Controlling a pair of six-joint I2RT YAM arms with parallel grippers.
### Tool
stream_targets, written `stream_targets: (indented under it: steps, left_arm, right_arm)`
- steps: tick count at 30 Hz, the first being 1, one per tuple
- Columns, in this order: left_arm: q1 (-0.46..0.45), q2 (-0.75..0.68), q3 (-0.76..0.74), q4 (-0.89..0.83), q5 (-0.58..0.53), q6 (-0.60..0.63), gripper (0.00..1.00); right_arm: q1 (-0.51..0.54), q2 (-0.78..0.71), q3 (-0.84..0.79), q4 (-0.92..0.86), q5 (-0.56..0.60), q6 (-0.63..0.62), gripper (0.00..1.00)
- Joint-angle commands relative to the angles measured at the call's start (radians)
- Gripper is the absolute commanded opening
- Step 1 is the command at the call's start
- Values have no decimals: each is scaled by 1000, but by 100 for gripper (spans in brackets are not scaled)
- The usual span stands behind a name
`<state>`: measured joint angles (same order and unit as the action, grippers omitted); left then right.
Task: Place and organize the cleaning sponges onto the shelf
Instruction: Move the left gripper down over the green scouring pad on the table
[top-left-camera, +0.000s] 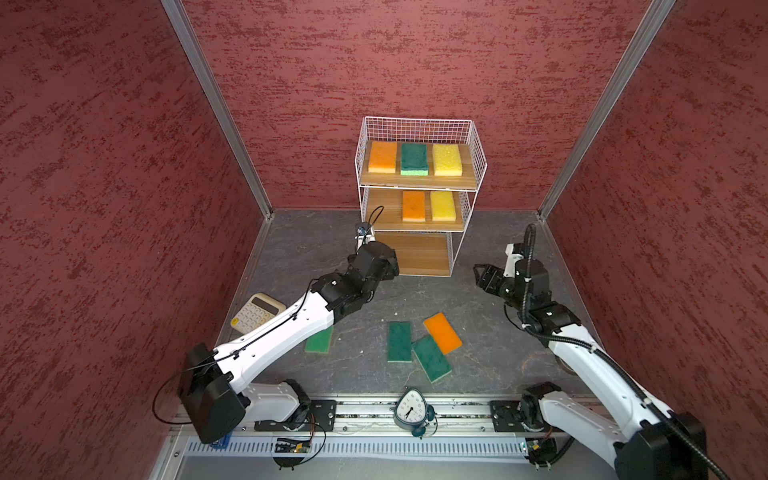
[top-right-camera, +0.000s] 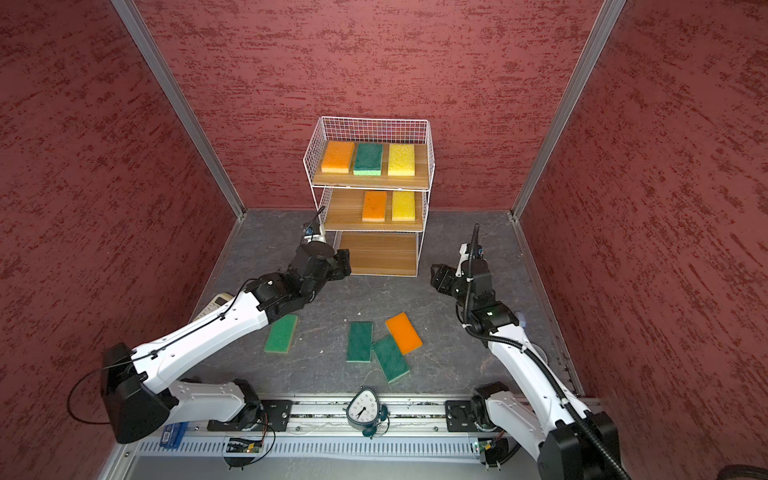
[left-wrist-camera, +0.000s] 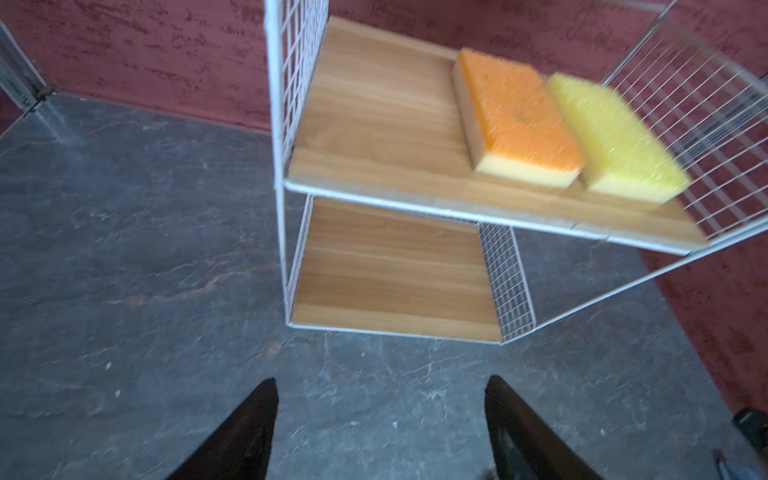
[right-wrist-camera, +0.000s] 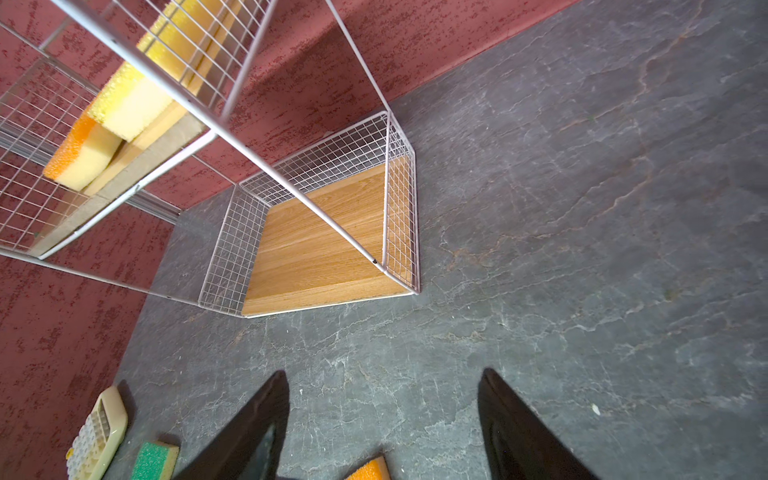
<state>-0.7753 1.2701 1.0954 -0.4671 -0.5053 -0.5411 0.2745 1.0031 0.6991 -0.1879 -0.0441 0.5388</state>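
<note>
1. On the far left of the floor lies a cream calculator (top-left-camera: 257, 311), half under the left arm (top-left-camera: 286, 328). It is no sponge, so I judge it needs no move.
2. Just right of it a lone green sponge (top-right-camera: 281, 333) lies flat on the floor. The arm covers part of it in both top views.
3. The left gripper (left-wrist-camera: 380, 381) hangs before the left front of the shelf (top-left-camera: 478, 166), jaws apart with nothing between them. Only the left wrist view shows this, because in both top views the wrist body hides the fingers.
4. The shelf stands at the far wall.
   - On its top board (top-left-camera: 415, 179) a top orange sponge (top-left-camera: 382, 157), a top green sponge (top-left-camera: 414, 159) and a top yellow sponge (top-left-camera: 447, 159) lie side by side.
   - On the middle board (top-left-camera: 384, 208) a middle orange sponge (top-left-camera: 414, 205) and a middle yellow sponge (top-left-camera: 443, 205) fill the right part, and the left part is free.
   - The bottom board (top-left-camera: 415, 253) is bare.
   - From the tidy row above, I judge that the free place is kept for one more sponge.
5. Nearer, on the middle floor, a straight green sponge (top-left-camera: 399, 341), a tilted green sponge (top-left-camera: 431, 358) and a floor orange sponge (top-left-camera: 442, 332) lie close together. I judge that both arms can reach them.
6. The right gripper (right-wrist-camera: 384, 373) hovers right of the shelf, jaws apart and empty. The right wrist view makes this plain and shows the bare bottom board from the side. In the top left view too the jaws are open and empty.
</note>
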Motion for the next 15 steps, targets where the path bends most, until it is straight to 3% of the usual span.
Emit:
stream_targets:
  steps: [1,8,15]
  left_arm:
    - [-9,-42,-58,-127,83,-31,79]
    - [-45,-108,-219,-201,224,-199,75]
    - [-107,2,-341,-50,431,-267,72]
  right_arm:
    - [12,19,52,-17,32,13,73]
    - [20,41,71,-37,53,37,73]
    - [22,54,67,-54,76,59,73]
